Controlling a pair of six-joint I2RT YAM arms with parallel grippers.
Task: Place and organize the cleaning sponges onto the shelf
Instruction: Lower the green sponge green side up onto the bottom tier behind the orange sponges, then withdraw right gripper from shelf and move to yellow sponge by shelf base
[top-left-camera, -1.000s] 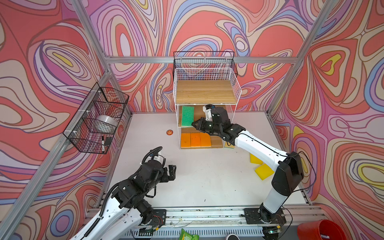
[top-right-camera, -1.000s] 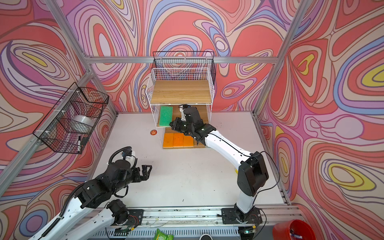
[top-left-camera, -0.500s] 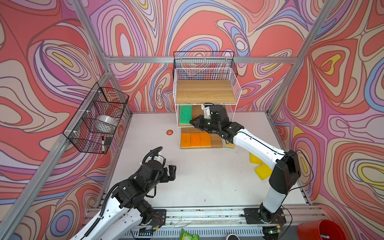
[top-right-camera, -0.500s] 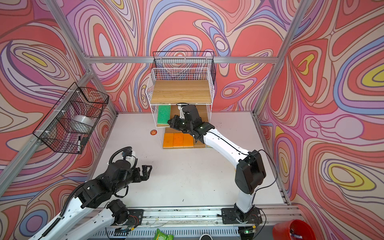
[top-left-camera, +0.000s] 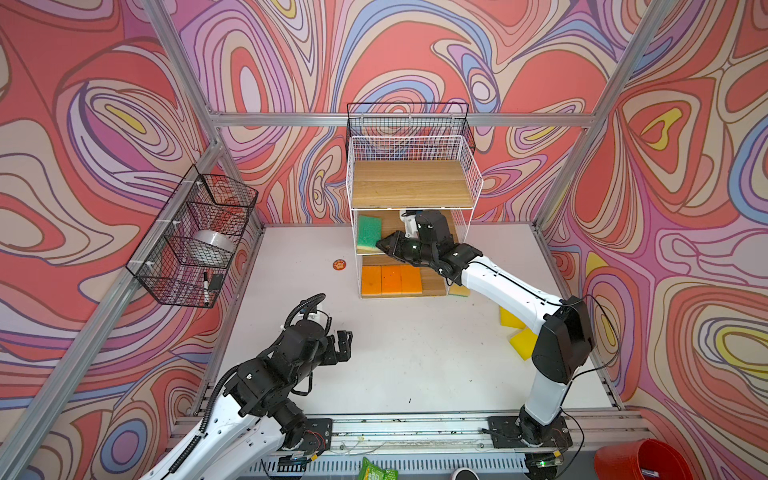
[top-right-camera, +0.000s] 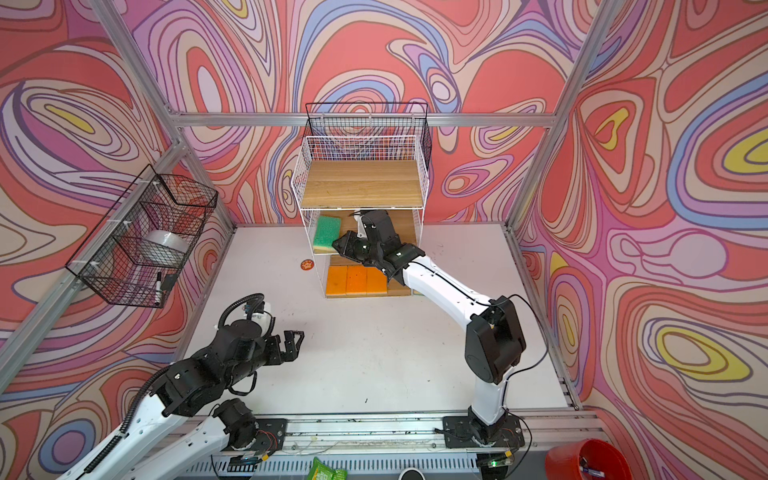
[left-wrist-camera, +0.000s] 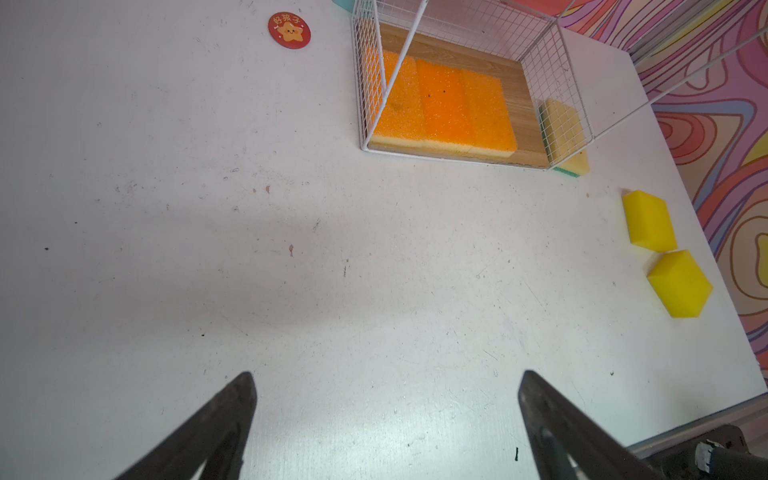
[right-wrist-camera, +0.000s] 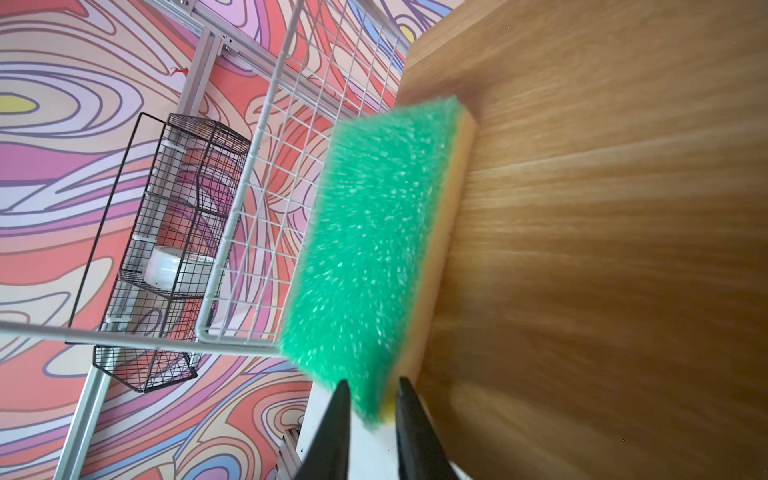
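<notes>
A green sponge lies at the left end of the shelf's middle board. My right gripper reaches into that tier, open a little, its jaws either side of the sponge's near corner. Three orange sponges sit in a row on the bottom board. Another green sponge lies pale side up on the table against the shelf's right side. Two yellow sponges lie further right. My left gripper hovers open over bare table.
A round orange disc lies left of the shelf. A black wire basket with a tape roll hangs on the left wall, and another black basket hangs behind the shelf. A red bucket stands off the table's front right.
My right gripper has slid left along the middle tier with the green sponge, and its jaws have parted slightly. The left arm has not moved.
</notes>
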